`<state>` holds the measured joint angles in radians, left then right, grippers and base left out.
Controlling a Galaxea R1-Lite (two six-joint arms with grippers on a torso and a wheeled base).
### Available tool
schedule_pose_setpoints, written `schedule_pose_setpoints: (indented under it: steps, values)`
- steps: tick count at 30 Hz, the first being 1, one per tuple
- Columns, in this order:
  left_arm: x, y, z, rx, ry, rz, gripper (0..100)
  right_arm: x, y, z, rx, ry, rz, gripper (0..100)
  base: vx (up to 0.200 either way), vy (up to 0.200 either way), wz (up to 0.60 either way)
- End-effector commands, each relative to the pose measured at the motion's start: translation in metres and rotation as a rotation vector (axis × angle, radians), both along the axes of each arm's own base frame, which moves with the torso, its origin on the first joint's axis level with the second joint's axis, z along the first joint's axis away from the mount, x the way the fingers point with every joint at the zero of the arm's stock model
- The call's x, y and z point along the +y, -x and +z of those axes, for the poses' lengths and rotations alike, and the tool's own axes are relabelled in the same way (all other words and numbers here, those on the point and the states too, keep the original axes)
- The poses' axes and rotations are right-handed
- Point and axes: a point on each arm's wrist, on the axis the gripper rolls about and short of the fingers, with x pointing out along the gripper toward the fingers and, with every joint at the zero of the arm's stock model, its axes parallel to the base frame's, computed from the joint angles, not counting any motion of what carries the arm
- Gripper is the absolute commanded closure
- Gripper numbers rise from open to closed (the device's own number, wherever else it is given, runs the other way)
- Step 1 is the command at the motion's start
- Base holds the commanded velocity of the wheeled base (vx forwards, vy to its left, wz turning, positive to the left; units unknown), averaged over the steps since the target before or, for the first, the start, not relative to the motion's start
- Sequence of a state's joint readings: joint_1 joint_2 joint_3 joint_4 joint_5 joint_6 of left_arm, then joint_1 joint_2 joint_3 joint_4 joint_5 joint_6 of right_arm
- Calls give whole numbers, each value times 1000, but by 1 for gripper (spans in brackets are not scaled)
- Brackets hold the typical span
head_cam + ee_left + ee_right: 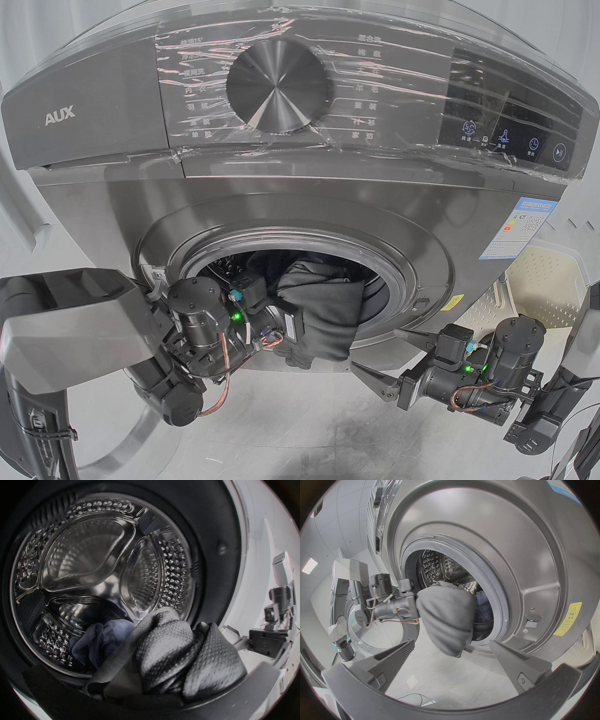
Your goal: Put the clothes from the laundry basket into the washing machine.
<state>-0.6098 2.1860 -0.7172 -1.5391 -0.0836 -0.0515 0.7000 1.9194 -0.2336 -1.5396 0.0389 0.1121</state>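
The grey washing machine (312,206) stands with its round opening uncovered. My left gripper (299,334) is at the mouth of the drum (93,558), shut on a dark textured garment (322,306) that bunches around its tip. The dark garment (447,614) hangs over the lower rim, partly inside and partly outside. A blue garment (103,636) lies at the bottom of the drum. My right gripper (381,353) is open and holds nothing, low to the right of the opening, pointing toward it. The cream perforated laundry basket (550,281) stands to the machine's right.
The machine's door (125,437) is swung open at the lower left, behind my left arm. Light floor (300,419) lies in front of the machine. A control panel with a large dial (278,84) sits above the opening.
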Motion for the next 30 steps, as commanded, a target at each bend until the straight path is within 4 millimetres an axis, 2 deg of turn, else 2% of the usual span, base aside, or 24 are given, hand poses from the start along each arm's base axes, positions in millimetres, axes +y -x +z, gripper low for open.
schedule_pose_setpoints:
  steps: [1,8,18,23,26,30]
  values:
    - [-7,-43,-26,-3,7,75,100,0,0,-1,3,1,-1,0,0,0,0]
    - [-20,-62,-28,-14,17,72,100,0,0,-2,7,3,2,0,0,0,0]
    - [-44,-112,-9,-39,102,145,100,0,0,-2,8,4,3,0,0,0,0]
    - [-44,-134,1,-91,149,231,100,0,0,-2,8,4,2,0,0,0,0]
    - [-43,-141,7,-109,168,257,100,0,0,-3,9,5,2,0,0,0,0]
    - [-43,-140,6,-95,168,260,100,0,0,-3,9,5,2,0,0,0,0]
